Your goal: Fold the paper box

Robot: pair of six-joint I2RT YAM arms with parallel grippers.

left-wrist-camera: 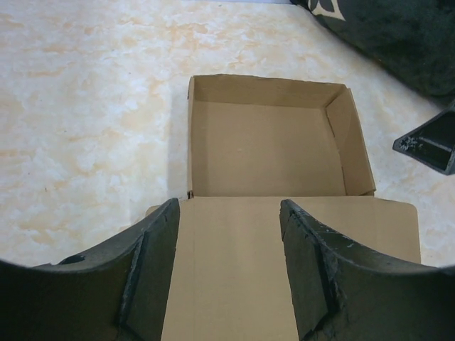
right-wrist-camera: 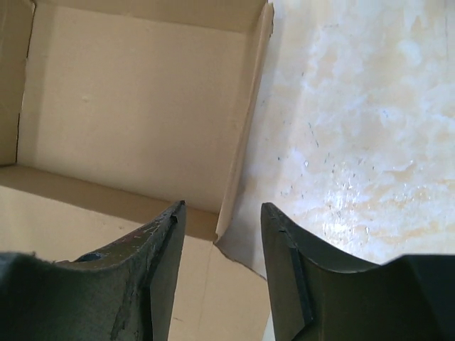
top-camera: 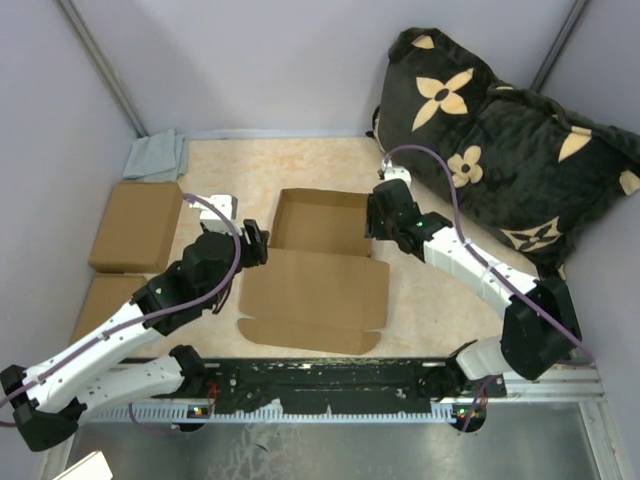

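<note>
**Lid flat toward 6 o'clock, tray open at 12**

The plain brown die-cut cardboard paper box (top-camera: 315,290) lies in the middle of the pale marbled table (top-camera: 420,300), with one of your arms on each side. Its long axis runs 12 to 6 o'clock. The tray half, walls up, is on the 12 side, and the flat lid panel stretches toward 6, with its hinge crease running 9 to 3. The tray holds nothing.

Your left gripper (top-camera: 256,243) hovers at the box's 9 o'clock, near the hinge end, fingers spread and pinching nothing. Your right gripper (top-camera: 378,215) is at the tray's 3 o'clock wall, jaws parted. The wall's near corner shows between them, apparently untouched.

The lid probably has to swing up and over toward 12. The left arm is nearer its edge, and the right is placed to steady the tray.

Two smaller brown rectangular cardboard blocks (top-camera: 135,225) lie close together at 9 o'clock, and a black flower-patterned cushion (top-camera: 500,150) lies at 2.
</note>
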